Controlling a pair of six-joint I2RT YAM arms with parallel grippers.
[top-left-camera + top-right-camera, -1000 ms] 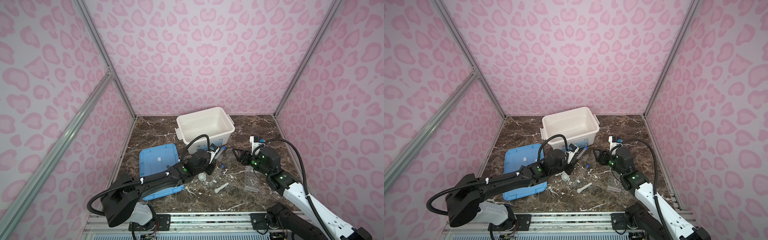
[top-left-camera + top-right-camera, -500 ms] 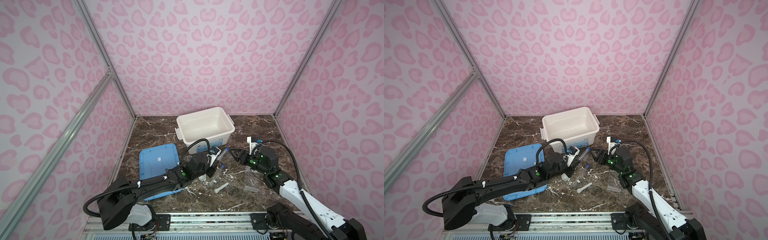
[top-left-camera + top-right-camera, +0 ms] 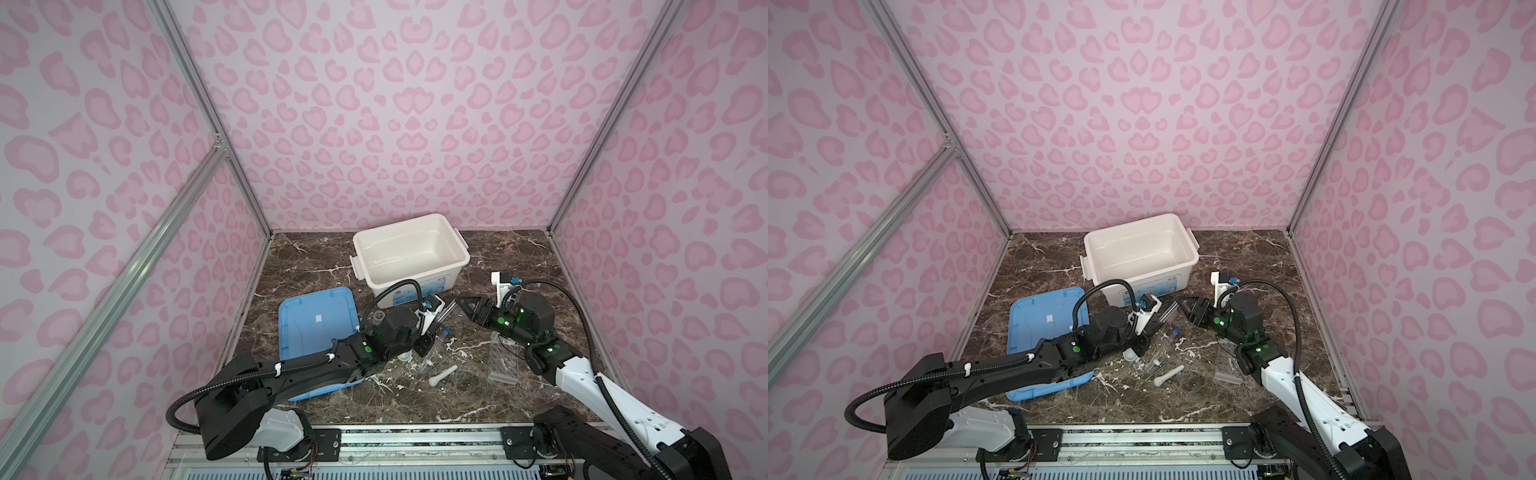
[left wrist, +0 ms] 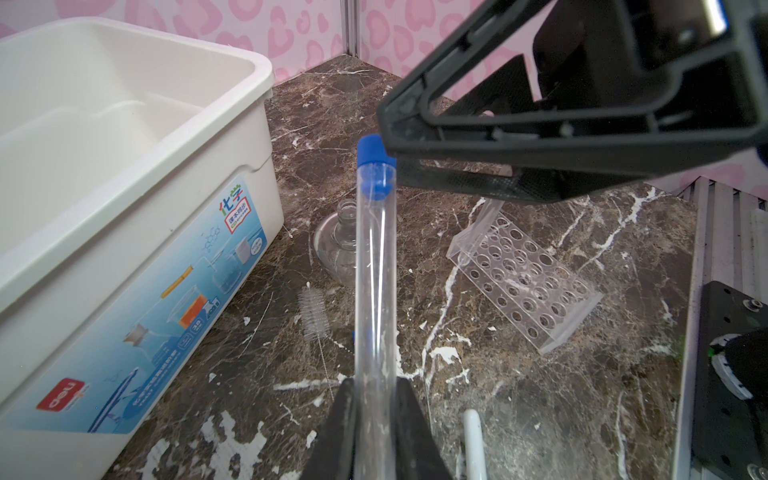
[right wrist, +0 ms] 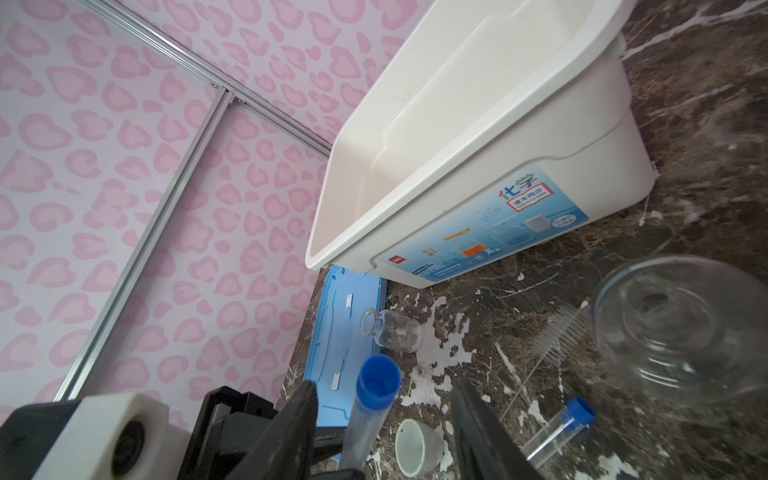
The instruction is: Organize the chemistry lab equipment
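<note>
Clear plastic with a blue stopper: a blue-capped test tube [image 4: 374,270] is clamped by its lower end in the left gripper [image 4: 376,399], jaws pinched tight on the barrel. It is held off the marble table [image 3: 332,266], a little toward 1 o'clock from table centre. The right gripper [image 5: 382,388] straddles the capped end. Its jaws are about half spread, with a gap on each side of the cap in the right wrist view, so nothing is gripped there. Judged from the pose alone, this reads as a hand-over between arms. The white bin [image 3: 432,278] sits at 12 o'clock and none of the set shows inside it. The blue lid [image 3: 316,320] lies flat at 9 o'clock. The clear tube rack [image 4: 523,282] is at 4 o'clock, with no tube in any hole that shows. Loose on the marble:
- white pestle [image 3: 444,374] at 5 o'clock
- small white mortar bowl [image 5: 415,446] near centre
- a second capped tube [image 5: 557,432] lying flat
- round glass flask [image 4: 336,245] and thin brush [image 4: 311,307] just in front of the bin
- small glass bottle [image 5: 390,330] standing upright at the lid's edge

My estimate of progress: early, with nothing stowed and one tube in the air. Still to do are the tubes, glassware, mortar and pestle. Whether this tube is bound for rack or bin I cannot tell.
</note>
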